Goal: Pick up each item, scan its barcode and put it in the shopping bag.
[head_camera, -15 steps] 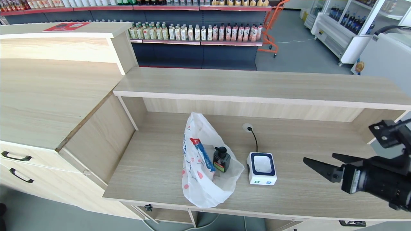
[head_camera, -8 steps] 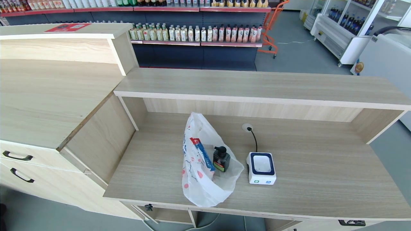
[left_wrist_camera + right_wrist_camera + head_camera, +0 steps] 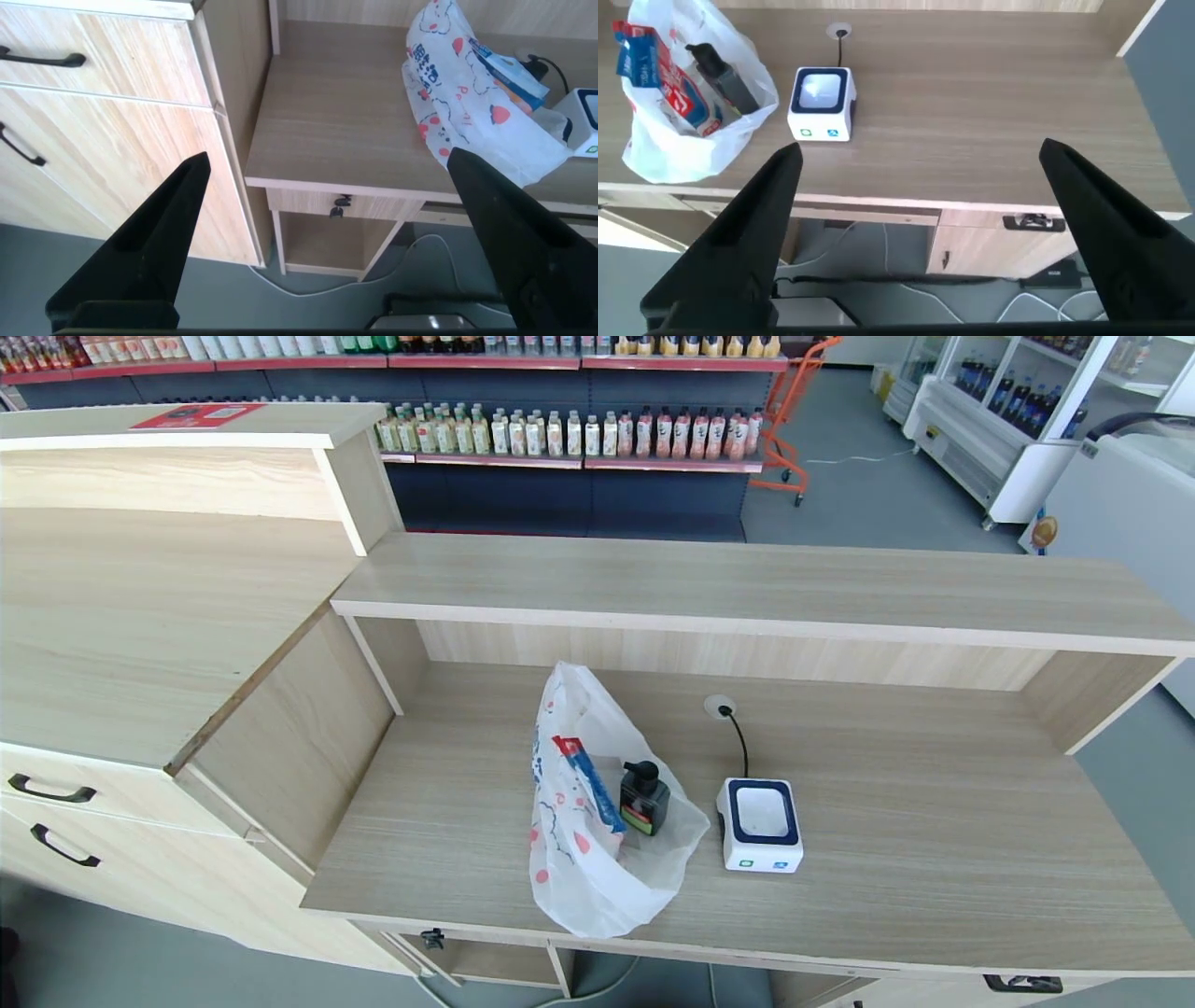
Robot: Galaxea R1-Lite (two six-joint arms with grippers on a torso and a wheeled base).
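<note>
Your shopping bag [image 3: 583,887] lay open on the surface [image 3: 934,859], holding a dark pump bottle [image 3: 644,803] and a red-and-blue packet [image 3: 590,784]. The scanner [image 3: 760,825] sat just beside the bag, on the robot's right. Your left hand [image 3: 329,159] and right hand [image 3: 922,147] were both spread wide and empty, out in front of the surface.

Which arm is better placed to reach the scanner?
Right, probably: the right pincer faces the counter near the scanner; the left pincer is off by the drawers, the bag between.
</note>
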